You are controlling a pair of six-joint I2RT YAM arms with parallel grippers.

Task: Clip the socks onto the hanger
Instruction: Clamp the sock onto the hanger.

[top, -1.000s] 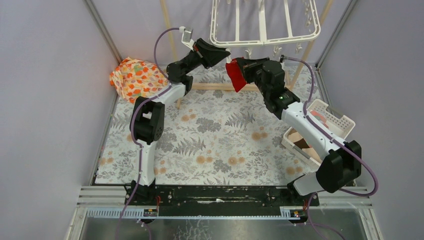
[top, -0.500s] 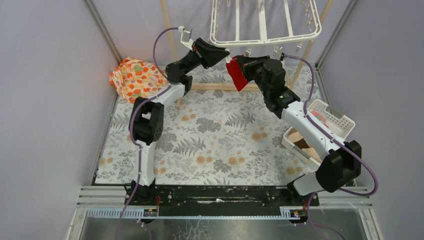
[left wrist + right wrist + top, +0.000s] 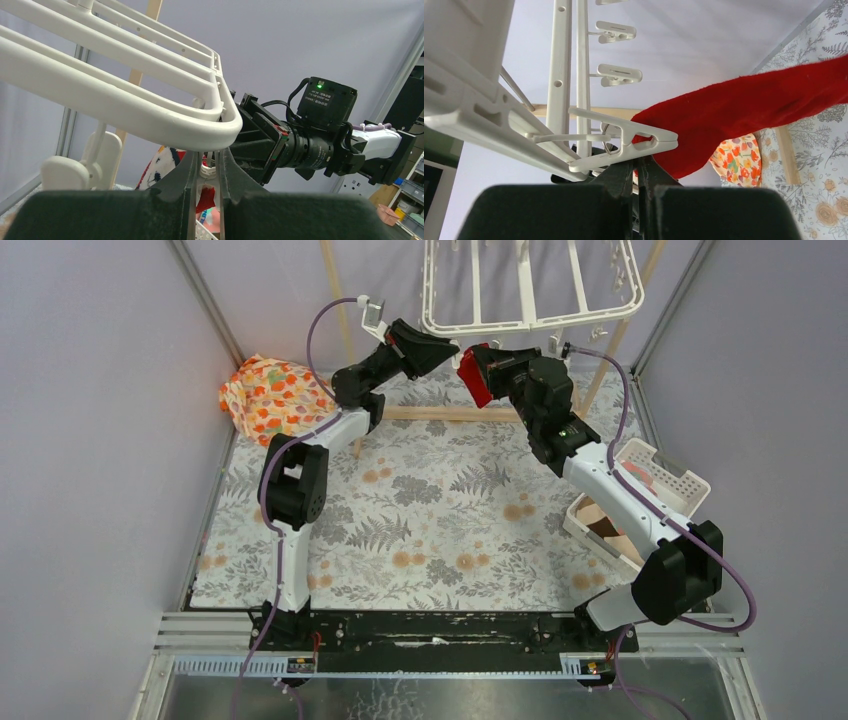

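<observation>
Our right hand [image 3: 640, 165], shut tight on the red sock [image 3: 744, 107], holds its end right at the clip [image 3: 624, 145] under the hanger [image 3: 530, 323]; our left hand [image 3: 208, 156] pinches that clip.

Left end effector [image 3: 452, 346] and right end effector [image 3: 478, 362] both closed, raised high, tips nearly meeting.

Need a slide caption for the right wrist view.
Right gripper holds the red sock at a white clip on the hanger; flowered cloth lies behind.
</observation>
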